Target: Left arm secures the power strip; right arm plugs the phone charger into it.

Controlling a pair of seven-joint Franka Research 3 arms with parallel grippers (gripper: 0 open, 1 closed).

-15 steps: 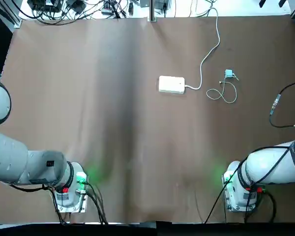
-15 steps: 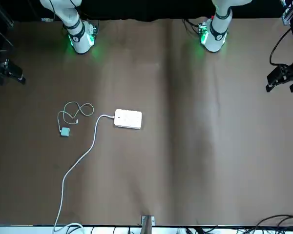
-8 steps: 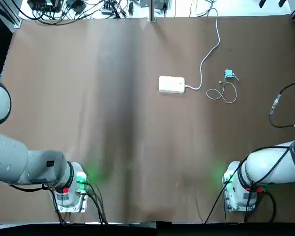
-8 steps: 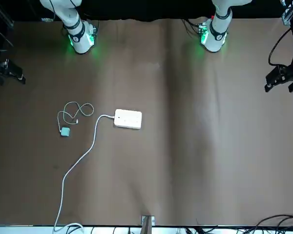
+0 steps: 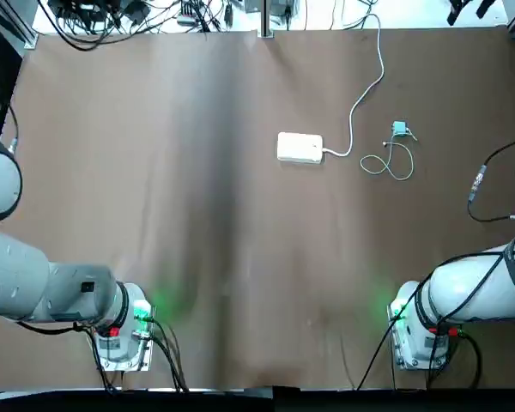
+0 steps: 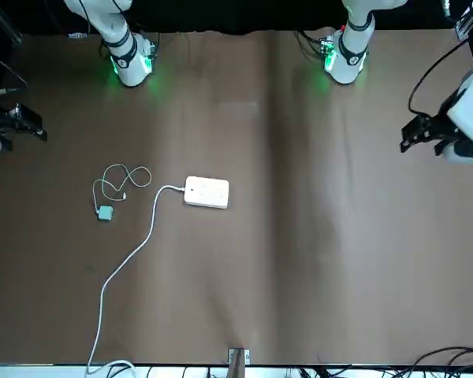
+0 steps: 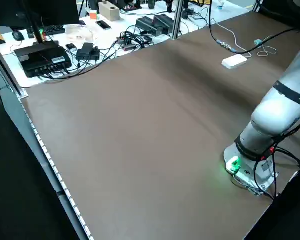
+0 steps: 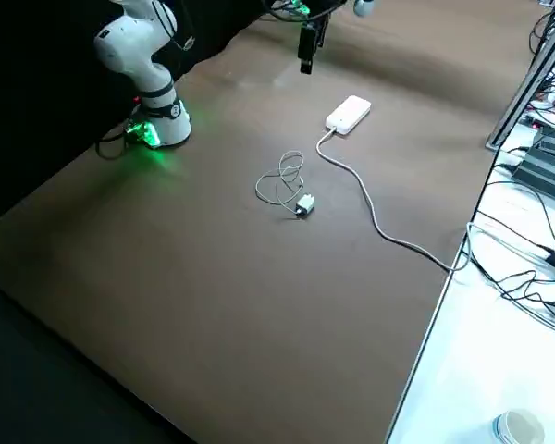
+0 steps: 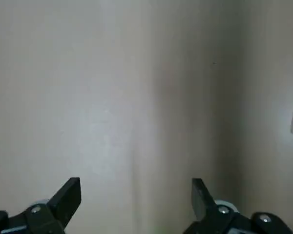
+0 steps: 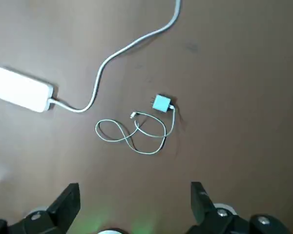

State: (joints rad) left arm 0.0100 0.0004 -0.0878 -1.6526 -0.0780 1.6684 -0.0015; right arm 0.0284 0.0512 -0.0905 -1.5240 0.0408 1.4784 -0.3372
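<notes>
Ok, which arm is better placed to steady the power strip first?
Probably the right: its open jaws are nearer the power strip, while the left gripper faces mostly bare table on the strip's far side from the charger.

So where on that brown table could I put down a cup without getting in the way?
The widest bare stretch of the table looks to be left of the white power strip, before the left arm. Another runs between the two arm bases. It's crowded just right of the strip, where its cord and the charger lie close.
</notes>
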